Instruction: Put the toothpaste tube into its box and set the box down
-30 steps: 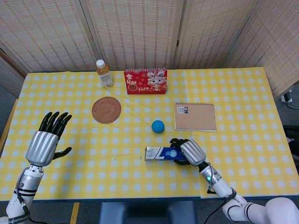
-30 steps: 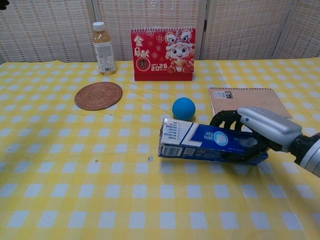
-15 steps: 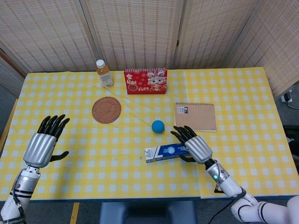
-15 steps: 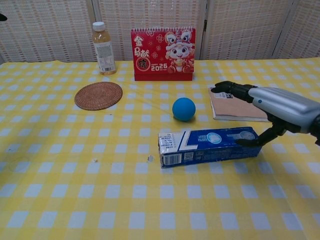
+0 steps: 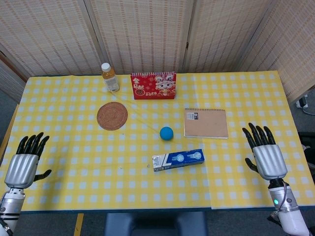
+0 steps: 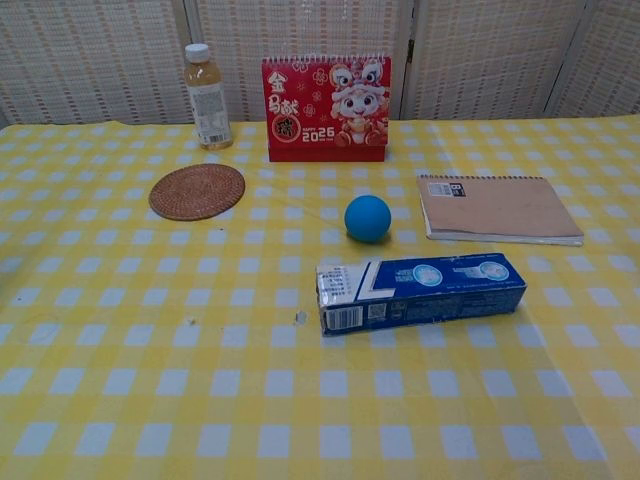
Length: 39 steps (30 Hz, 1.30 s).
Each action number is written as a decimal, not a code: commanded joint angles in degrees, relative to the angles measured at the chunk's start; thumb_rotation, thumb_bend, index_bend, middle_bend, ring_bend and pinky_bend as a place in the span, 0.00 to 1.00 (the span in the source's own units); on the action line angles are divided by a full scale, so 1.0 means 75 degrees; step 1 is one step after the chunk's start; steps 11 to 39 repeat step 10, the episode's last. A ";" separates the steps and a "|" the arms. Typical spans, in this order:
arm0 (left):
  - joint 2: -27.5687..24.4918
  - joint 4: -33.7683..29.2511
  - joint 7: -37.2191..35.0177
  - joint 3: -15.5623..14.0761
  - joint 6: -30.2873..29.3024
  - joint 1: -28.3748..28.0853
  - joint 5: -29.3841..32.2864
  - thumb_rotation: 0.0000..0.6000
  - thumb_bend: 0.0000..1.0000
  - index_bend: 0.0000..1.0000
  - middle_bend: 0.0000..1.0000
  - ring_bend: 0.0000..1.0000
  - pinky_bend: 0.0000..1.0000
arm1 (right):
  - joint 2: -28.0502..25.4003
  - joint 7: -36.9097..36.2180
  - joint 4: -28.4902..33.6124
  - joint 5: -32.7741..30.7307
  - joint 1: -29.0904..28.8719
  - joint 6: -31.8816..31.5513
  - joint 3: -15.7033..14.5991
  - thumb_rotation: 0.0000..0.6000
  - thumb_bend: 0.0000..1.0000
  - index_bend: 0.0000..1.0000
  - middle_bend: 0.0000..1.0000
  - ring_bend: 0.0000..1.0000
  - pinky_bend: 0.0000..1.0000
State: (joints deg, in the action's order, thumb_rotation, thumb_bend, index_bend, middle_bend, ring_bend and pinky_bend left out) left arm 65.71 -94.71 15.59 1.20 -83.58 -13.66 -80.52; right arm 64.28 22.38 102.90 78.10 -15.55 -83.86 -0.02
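Left hand (image 5: 22,164) sits at the lower left edge of the head view, fingers spread wide, holding nothing, off the table's (image 5: 74,191) near-left corner. Not visible in the chest view.

Upper left of centre: drink bottle (image 5: 110,77) upright near the back edge, round woven coaster (image 5: 112,116) in front of it. Red 2026 desk calendar (image 5: 153,85) stands just right of the bottle.

Centre: blue ball (image 5: 166,132), apart from everything else.

Toothpaste box (image 5: 177,160) lies flat on the checked cloth just below the ball, lower centre of frame. Long axis runs left-right, slightly tilted so the right end is a bit further up the frame. White barcode end (image 6: 337,300) points left, blue end right. Nothing touches it. Tube itself not visible; can't tell if it's inside.

Right of centre: spiral notebook (image 5: 205,123) lies flat, above and right of the box.

Right hand (image 5: 266,155) at the lower right of the head view, well apart from the box, fingers spread wide, empty. Out of the chest view too.
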 commanded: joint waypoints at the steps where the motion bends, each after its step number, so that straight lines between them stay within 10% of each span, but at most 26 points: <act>1: 0.0645 0.1000 -0.0731 -0.0141 -0.0696 0.0514 -0.0300 1.00 0.13 0.00 0.05 0.00 0.02 | 0.0271 -0.1355 -0.1080 0.0290 0.1065 -0.0941 -0.0327 1.00 0.29 0.00 0.00 0.00 0.00; 39: 0.0830 0.1684 -0.1426 -0.0006 -0.0372 0.0593 -0.0139 1.00 0.13 0.00 0.05 0.00 0.02 | 0.0215 -0.1771 -0.1368 0.0487 0.1243 -0.0746 -0.0266 1.00 0.29 0.00 0.00 0.00 0.00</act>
